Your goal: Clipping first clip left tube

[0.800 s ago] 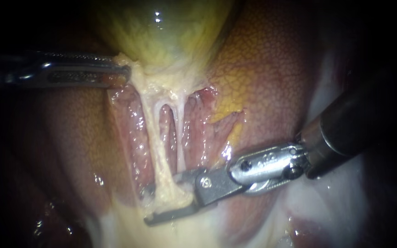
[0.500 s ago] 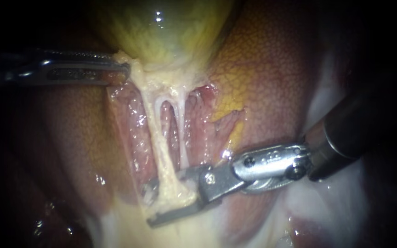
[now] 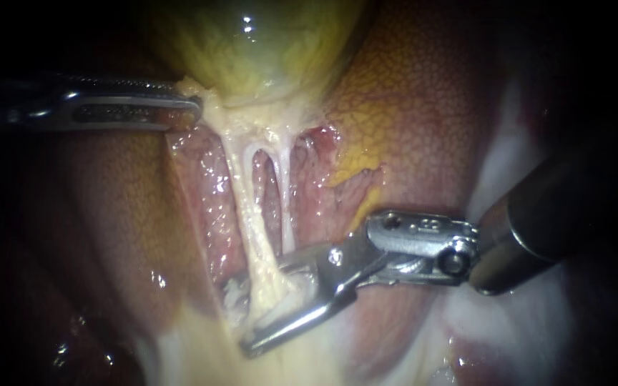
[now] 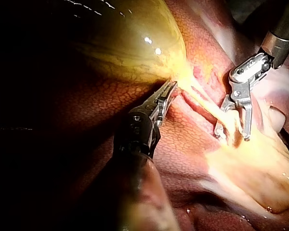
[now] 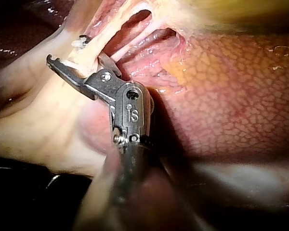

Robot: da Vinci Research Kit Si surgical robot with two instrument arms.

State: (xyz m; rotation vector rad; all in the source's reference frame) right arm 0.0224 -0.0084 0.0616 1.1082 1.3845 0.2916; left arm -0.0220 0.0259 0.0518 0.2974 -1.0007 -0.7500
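The right instrument (image 3: pixel 252 314) is polished metal; gallbladder (image 3: pixel 259 50) glossy smooth, liver (image 3: pixel 423 129) finely pebbled.

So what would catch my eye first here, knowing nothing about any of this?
Probably the glossy yellow-green gallbladder at the top of the endoscope view, its edge held by the left instrument. Below it, two pale tubes run down, and the right instrument's open jaws straddle the left tube.

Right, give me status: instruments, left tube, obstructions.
Left instrument shut on gallbladder edge. Right instrument jaws open, straddling left tube. Right tube close alongside.
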